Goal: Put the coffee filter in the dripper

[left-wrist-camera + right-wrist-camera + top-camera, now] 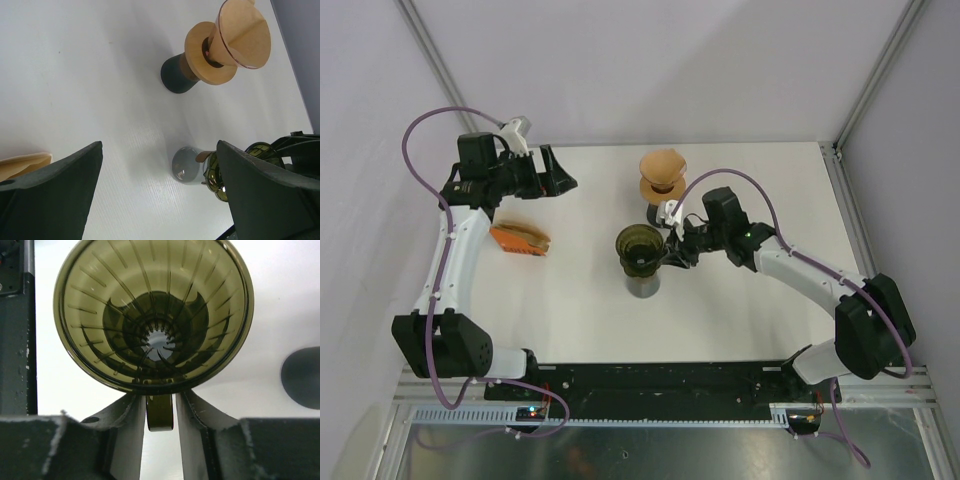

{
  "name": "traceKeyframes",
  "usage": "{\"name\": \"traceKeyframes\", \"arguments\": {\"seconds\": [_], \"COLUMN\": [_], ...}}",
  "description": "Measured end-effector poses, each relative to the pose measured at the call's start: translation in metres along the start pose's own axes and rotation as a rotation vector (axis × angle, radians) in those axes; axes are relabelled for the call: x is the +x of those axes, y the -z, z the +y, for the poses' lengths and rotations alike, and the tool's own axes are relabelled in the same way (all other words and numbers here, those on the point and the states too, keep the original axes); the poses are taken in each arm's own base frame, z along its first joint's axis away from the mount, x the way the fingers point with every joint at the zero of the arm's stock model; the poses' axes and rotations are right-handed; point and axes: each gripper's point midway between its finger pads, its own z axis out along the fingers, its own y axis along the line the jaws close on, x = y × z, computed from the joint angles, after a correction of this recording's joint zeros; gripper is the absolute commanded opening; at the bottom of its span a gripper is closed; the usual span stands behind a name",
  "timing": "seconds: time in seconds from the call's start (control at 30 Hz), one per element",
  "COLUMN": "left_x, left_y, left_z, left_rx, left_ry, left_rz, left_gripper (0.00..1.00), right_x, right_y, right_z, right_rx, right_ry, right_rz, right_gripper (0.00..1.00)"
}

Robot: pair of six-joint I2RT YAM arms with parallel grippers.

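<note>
**A:** Nearest the lens?

**B:** Right gripper [160,407]. Straddles the handle [160,420] of the green dripper [155,315], fingers [127,415] narrow and close on both sides. Can't tell whether pinching or just beside.

**A:** And the dripper?

**B:** Stands upright on a grey cup [642,285] in the middle of the table [580,320]. Shows bare ribs inside.

**A:** Filters?

**B:** Lie as a filter stack [520,240] on the table to the left, well apart from the dripper.

**A:** Beyond that?

**B:** Left gripper [159,150]. Hangs past the stack, spread wide, gripping nothing.

**A:** Farthest?

**B:** Far dripper [663,170]. Sits on a dark base [175,75], with tan paper [247,30] seated inside.
</note>
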Motion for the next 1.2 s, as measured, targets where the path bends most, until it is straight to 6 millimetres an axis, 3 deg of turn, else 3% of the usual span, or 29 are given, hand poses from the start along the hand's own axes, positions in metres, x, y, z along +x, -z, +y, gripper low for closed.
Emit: {"name": "traceKeyframes", "arguments": {"seconds": [0.33, 0.6, 0.93, 1.2], "left_x": [0.0, 0.001, 0.028, 0.033], "left_y": [0.0, -0.001, -0.004, 0.006], "left_z": [0.0, 0.006, 0.065, 0.118], "left_rx": [0.0, -0.018, -0.229, -0.426], "left_ry": [-0.001, -0.057, -0.27, -0.558], "left_rz": [0.0, 0.002, 0.111, 0.244], "left_gripper": [1.0, 0.94, 0.72, 0.62], "right_x": [0.012, 0.001, -0.022, -0.068], "right_y": [0.003, 0.016, 0.049, 0.093], "right_z": [-0.002, -0.004, 0.003, 0.021], "right_rx": [0.033, 0.087, 0.188, 0.273], "right_ry": [-0.039, -0.031, -0.036, 0.028], "right_rz": [0.049, 0.043, 0.023, -0.1], "right_gripper": [0.66, 0.79, 0.85, 0.89]}}
